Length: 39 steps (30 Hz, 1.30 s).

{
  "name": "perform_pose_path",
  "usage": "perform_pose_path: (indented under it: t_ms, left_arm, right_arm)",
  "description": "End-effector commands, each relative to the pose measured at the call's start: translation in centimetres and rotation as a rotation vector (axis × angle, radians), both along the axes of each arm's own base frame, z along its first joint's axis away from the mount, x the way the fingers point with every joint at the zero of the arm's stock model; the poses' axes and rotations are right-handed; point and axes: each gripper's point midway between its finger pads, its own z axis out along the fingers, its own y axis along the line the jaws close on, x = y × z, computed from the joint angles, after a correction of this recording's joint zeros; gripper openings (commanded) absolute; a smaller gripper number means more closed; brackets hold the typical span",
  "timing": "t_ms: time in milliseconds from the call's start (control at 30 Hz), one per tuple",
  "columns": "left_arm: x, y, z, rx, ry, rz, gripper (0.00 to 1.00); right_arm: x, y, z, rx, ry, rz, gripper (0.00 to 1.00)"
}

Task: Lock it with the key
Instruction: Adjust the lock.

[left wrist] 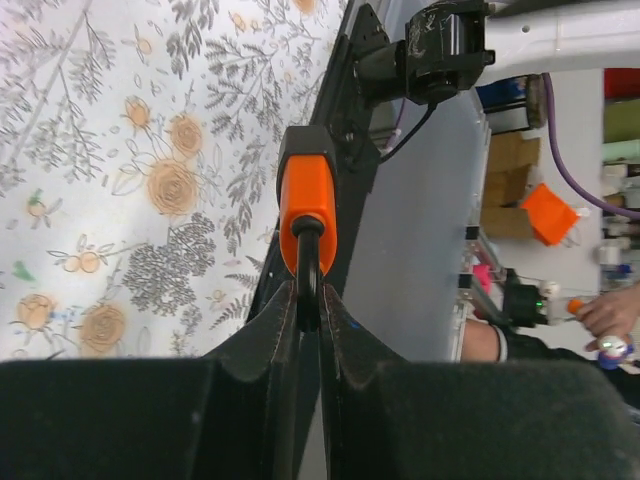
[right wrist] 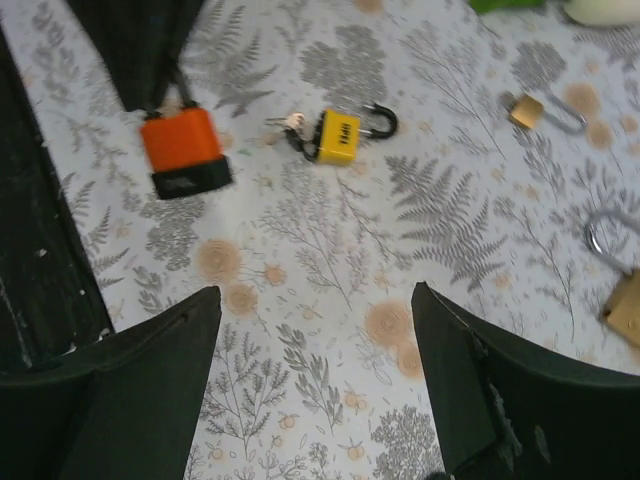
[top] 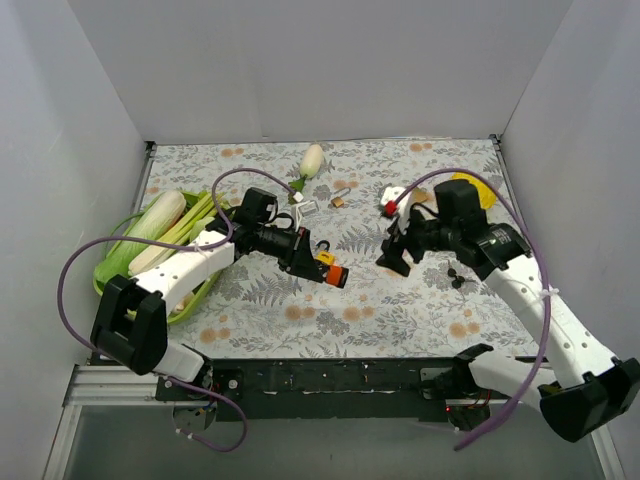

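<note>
My left gripper (top: 318, 262) (left wrist: 308, 295) is shut on the dark shackle of an orange padlock (left wrist: 308, 205) (top: 337, 275) with a black base, holding it well above the table. In the right wrist view this padlock (right wrist: 180, 150) hangs from the left fingers at the upper left. A yellow padlock (right wrist: 340, 135) lies on the cloth beside it, with a small bunch of keys (right wrist: 285, 124) at its end. My right gripper (top: 395, 258) (right wrist: 315, 300) stands open over bare cloth to the right of both padlocks, holding nothing. Whether a key sits in the orange padlock does not show.
A green basket (top: 110, 270) of vegetables stands at the left. A white radish (top: 311, 160), a small brass padlock (top: 338, 202) (right wrist: 525, 110) and a yellow object (top: 475, 190) lie further back. Another brass padlock (right wrist: 625, 300) lies behind my right gripper.
</note>
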Motion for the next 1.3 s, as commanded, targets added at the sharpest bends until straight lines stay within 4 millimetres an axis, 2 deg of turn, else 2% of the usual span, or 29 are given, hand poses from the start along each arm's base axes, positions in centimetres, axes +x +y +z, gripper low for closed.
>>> perform_pose_path:
  t_ms: [0,200,300,400,567,700,800,900,933,1100,1133,1233,1267]
  left_arm:
    - [-1.5,-0.9,2.1,-0.043,0.148,-0.047,0.00]
    - [-1.5,-1.3,2.3,-0.060,0.188,-0.042,0.00]
    - [-1.5,-1.4,2.5,-0.068,0.200,-0.034,0.00]
    - [-1.6,-1.4,2.8,-0.078,0.205,-0.029,0.00]
    - [-1.7,-1.6,3.4,-0.100,0.204,-0.031,0.00]
    - [-1.6,-1.6,3.7,-0.103,0.206,-0.026,0.00]
    - [-1.6,-1.7,4.0,-0.112,0.201,-0.025,0.00]
    - [-1.7,-1.6,4.0,-0.115,0.193,-0.023,0.00]
    - [-1.7,-1.6,4.0,-0.113,0.197,-0.022,0.00]
    - [-1.6,-1.6,4.1,-0.119,0.193,-0.021,0.00]
    - [-1.6,-1.6,4.1,-0.124,0.186,-0.020,0.00]
    - [-1.4,-1.6,3.9,-0.118,0.185,0.006,0.29]
    - [-1.3,-1.5,3.8,-0.114,0.183,0.015,0.51]
  right_arm:
    - [-3.7,5.6,0.5,-0.093,-0.118,0.206,0.85]
    - [-6.9,10.1,-0.2,-0.116,-0.143,0.354,0.85]
    - [-7.9,11.5,-0.7,-0.118,-0.135,0.400,0.86]
    - [-8.1,12.2,-1.3,-0.129,-0.135,0.402,0.86]
    - [-6.9,12.9,-1.8,-0.150,-0.154,0.378,0.86]
    - [-6.7,13.2,-2.4,-0.168,-0.158,0.383,0.81]
    - [-6.5,13.1,-2.9,-0.182,-0.163,0.378,0.74]
    - [-6.2,13.0,-2.9,-0.188,-0.180,0.360,0.60]
    - [-6.1,12.9,-2.9,-0.190,-0.183,0.357,0.51]
    - [-5.7,12.6,-3.4,-0.208,-0.190,0.338,0.27]
    - [-5.6,12.5,-3.5,-0.212,-0.193,0.333,0.18]
    - [-5.9,12.2,-3.6,-0.209,-0.189,0.326,0.01]
    - [-5.9,12.0,-3.6,-0.208,-0.185,0.319,0.01]
